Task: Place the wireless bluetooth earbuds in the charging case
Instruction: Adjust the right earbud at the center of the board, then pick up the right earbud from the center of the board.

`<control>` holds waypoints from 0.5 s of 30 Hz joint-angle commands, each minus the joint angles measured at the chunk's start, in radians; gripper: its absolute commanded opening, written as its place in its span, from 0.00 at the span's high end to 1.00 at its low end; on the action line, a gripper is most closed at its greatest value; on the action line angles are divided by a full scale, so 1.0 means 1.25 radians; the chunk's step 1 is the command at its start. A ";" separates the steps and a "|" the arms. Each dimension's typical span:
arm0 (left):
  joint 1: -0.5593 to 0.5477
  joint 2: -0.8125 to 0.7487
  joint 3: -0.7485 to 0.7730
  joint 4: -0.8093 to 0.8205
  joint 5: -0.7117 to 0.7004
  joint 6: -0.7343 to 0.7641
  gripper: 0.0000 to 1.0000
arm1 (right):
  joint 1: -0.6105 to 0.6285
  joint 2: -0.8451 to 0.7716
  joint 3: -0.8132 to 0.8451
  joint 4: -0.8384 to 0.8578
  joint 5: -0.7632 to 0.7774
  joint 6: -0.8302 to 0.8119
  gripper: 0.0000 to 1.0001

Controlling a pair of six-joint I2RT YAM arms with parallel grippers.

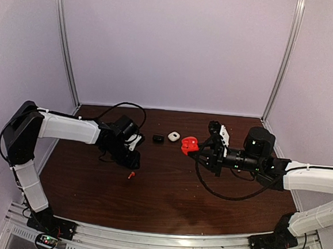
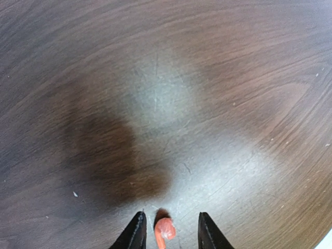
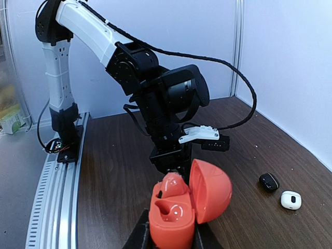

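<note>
- Tiny red stemmed plastic earbud [image 2: 165, 231]: lying on the dark wood-grain table [image 2: 155, 104], left of centre in the overhead view, well apart from the matching case.
- Left gripper [image 2: 170, 228]: released, jaws apart, pointed down at the table. One black fingertip [image 2: 136, 233] on either side of the earbud, a sliver of bare table showing on each side; no contact visible yet in the wrist view.
- Earbud roughly midway between those jaws, perhaps a shade nearer the left-hand finger of the wrist view. Rounded head visible, stem partly cut off by the lower edge of the frame, so exact lie hard to tell.
- Handling, as a judgement: very light, stiff, smooth and glossy. Likely to squirt sideways or flip under an off-centre pinch, and easy to flick away across the table. Hardly fragile.
- Best hold, probably: across the rounded head or upper stem, jaws square to it, gentle squeeze, enough of the body left free to seat in a socket.
- Right gripper [image 3: 171, 238]: clenched on the open red clamshell charging case [image 3: 168, 215], right of centre, seemingly held clear of the table. Lid hinged back, at least one moulded socket looking empty, opening turned toward the left arm.
- Small black pebble-like case [image 3: 268, 181] and small white pebble-like case [image 3: 290, 199]: side by side on the table toward the back, apart from both grippers.
</note>
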 commanded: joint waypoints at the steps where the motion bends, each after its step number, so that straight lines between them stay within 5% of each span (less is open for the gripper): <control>1: -0.024 0.031 0.032 -0.081 -0.029 0.049 0.66 | -0.004 0.002 0.030 0.005 -0.002 -0.003 1.00; 15: -0.050 0.079 0.050 -0.092 -0.028 0.053 0.72 | -0.004 0.005 0.030 0.002 -0.002 -0.003 1.00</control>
